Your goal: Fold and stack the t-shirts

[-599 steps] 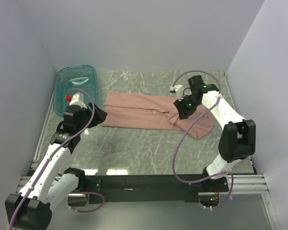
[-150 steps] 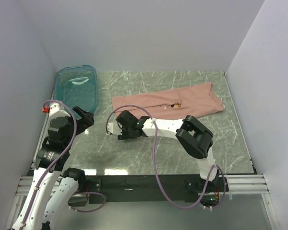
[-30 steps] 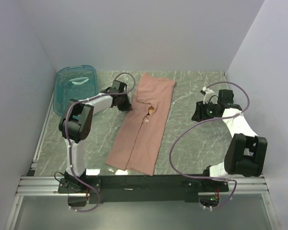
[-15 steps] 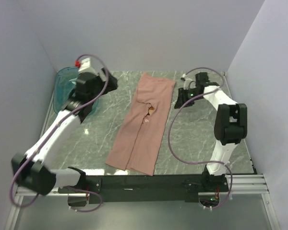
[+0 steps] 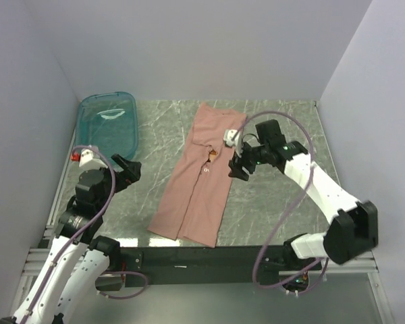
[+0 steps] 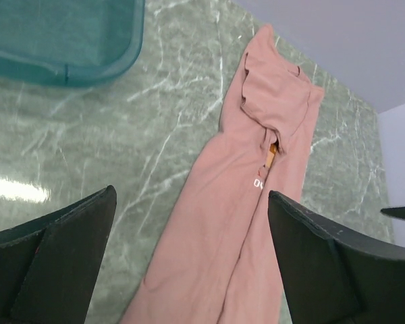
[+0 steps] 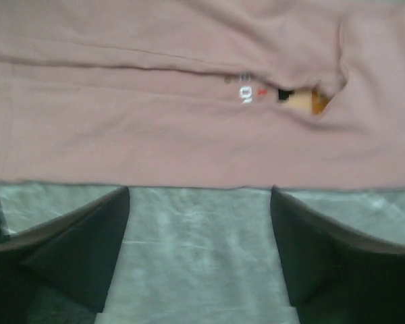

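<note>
Beside dusty-pink t-shirt (image 5: 199, 182), at right edge near chest print (image 5: 211, 154): right gripper (image 5: 236, 169) just arrived, jaws apart, empty. Well left of t-shirt: left gripper (image 5: 129, 169) pulled back, jaws apart. T-shirt unmoved, long folded strip on counter (image 5: 277, 209). Likely setting up crosswise fold; stacking not begun.

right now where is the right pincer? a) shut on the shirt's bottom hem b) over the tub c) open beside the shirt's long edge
c: the right pincer is open next to the shirt, with bare table between its fingers, far from the tub.
</note>
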Controlling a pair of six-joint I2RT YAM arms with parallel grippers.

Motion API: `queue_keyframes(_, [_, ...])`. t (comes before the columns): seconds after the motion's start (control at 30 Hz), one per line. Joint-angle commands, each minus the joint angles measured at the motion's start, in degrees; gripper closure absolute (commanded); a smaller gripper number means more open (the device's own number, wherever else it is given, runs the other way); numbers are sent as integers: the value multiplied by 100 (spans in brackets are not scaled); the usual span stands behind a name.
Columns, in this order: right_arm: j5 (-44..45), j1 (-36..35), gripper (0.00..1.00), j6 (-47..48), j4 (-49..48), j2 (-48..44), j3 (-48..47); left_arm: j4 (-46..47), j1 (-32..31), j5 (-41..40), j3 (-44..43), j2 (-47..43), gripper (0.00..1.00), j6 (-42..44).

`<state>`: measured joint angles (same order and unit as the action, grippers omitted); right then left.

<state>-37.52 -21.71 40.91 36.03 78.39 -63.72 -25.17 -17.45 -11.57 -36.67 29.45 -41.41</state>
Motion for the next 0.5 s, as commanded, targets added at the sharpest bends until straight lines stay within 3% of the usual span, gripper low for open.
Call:
queue_keyframes(0.0, [17,-131,4,710,-737,-115,457,-347,-4,94,177,-167,1,-586])
queue_keyframes(0.03, [-88,-131,0,647,-660,87,396,-409,-4,94,177,-150,1,-666])
queue_keyframes(0.13, [-500,-333,0,928,1172,1133,-586,-602,-4,234,230,-1,1,-912])
queue_keyframes(0.17, [-563,-386,0,928,1178,1204,-676,-647,-4,269,213,86,1,-965])
queue_keyframes(0.23, [-442,-709,0,761,567,601,-47,-752,-4,322,212,166,1,-1202])
queue_keyframes(0.27, [12,-911,0,683,-272,277,287,-892,-4,331,221,236,1,-1290])
queue_keyframes(0.33, [576,-1507,0,542,-1033,-411,1001,-955,-12,454,282,263,1,-1483])
queue_keyframes(0.47, [1518,-1862,0,59,-1317,-430,1046,-1078,-4,630,353,193,1,-1853])
